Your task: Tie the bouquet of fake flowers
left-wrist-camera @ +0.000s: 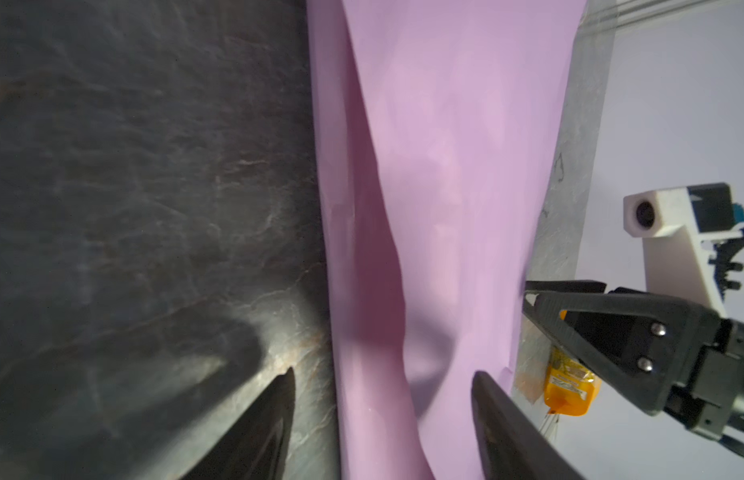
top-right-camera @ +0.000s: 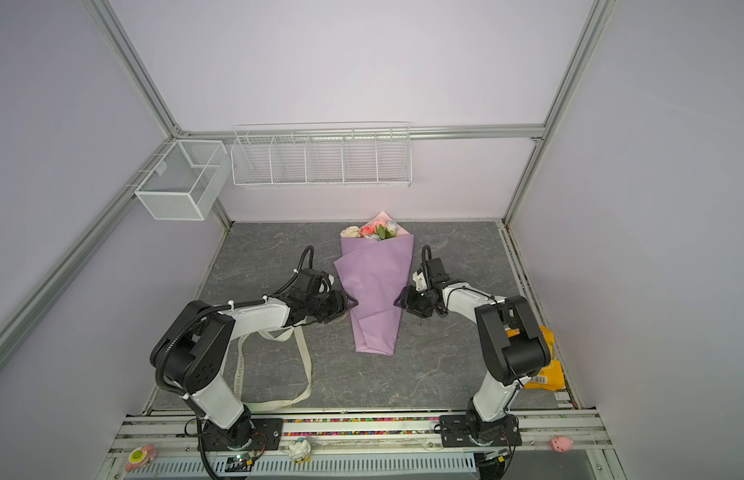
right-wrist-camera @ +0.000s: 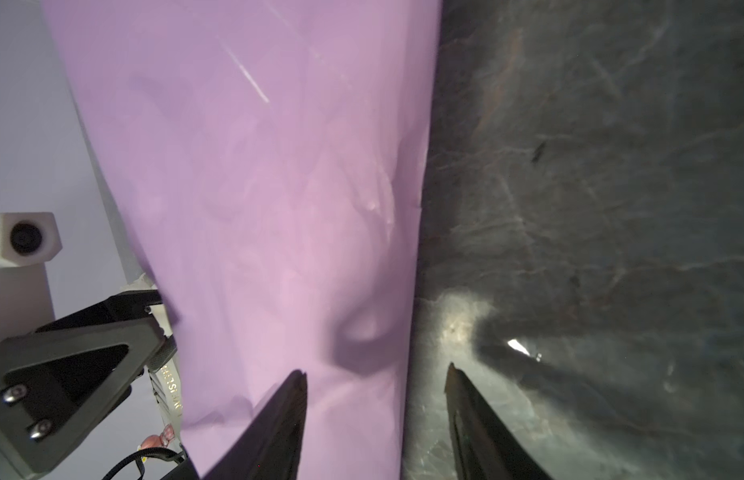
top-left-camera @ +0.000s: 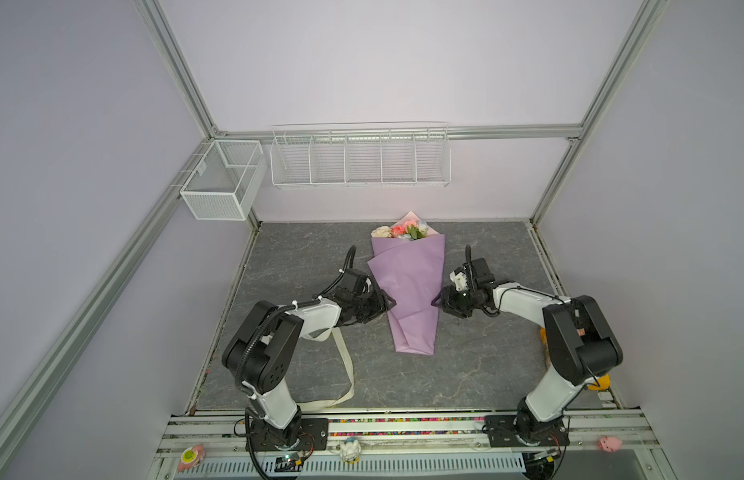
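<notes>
Both stand spread: left end effector (top-left-camera: 389, 301) and right end effector (top-left-camera: 435, 302) flank the bouquet (top-left-camera: 407, 274) lying on the bench (top-left-camera: 304, 249), each straddling a paper edge. Paper looks light, crushable, slippery; I judge the narrow waist, stiffened by stems, the best hold.

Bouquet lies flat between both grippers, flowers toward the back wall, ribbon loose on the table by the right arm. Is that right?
No. The ribbon lies loose on the table by the left arm, not the right; both top views show it. The rest stands: the bouquet lies flat between the left gripper and right gripper, flowers toward the back wall.
</notes>
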You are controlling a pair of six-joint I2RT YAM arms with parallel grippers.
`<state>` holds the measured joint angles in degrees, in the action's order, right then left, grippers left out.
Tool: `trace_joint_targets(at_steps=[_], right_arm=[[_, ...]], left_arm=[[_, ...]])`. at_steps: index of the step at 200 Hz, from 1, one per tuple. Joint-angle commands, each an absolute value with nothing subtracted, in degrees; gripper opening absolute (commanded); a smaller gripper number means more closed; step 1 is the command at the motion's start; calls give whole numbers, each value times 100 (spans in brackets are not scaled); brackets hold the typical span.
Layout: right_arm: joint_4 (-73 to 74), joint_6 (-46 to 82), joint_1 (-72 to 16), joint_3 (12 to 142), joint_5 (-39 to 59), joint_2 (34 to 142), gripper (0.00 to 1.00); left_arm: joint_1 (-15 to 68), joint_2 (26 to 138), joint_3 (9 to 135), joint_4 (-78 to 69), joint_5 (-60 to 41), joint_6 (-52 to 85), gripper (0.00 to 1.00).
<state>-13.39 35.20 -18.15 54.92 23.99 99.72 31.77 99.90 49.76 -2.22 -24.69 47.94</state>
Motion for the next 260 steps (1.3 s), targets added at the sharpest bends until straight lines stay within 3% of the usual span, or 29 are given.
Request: trace_joint_targets(at_steps=[1, 15, 54, 94, 219, 235, 260], right_arm=[[-1171, 3558, -1846, 5684, 2411, 10281, 52], [-1070, 3576, -1854, 5775, 2443, 10468, 45], [-953, 3632, -1846, 6125, 2422, 10970, 28], [-879, 3638, -1822, 6529, 2453, 11458, 21], [-690, 4034, -1792, 7699, 2653, 12534, 20], [-728, 3975, -1784, 7675, 2669, 12329, 25], [-912, 3820, -1757, 7270, 2411, 11645, 41]], left_arm=[[3132, 10330, 5223, -405, -2578, 4849, 56], [3112, 10562, 5311, -489, -2669, 4919, 43], [3043, 11043, 5605, -421, -2640, 4948, 23], [2902, 11401, 5911, -399, -2663, 4961, 14], [2350, 12158, 6905, -54, -2738, 4777, 10], [2345, 11990, 6862, 12, -2757, 4723, 16], [2347, 11356, 6490, 229, -2524, 4580, 29]])
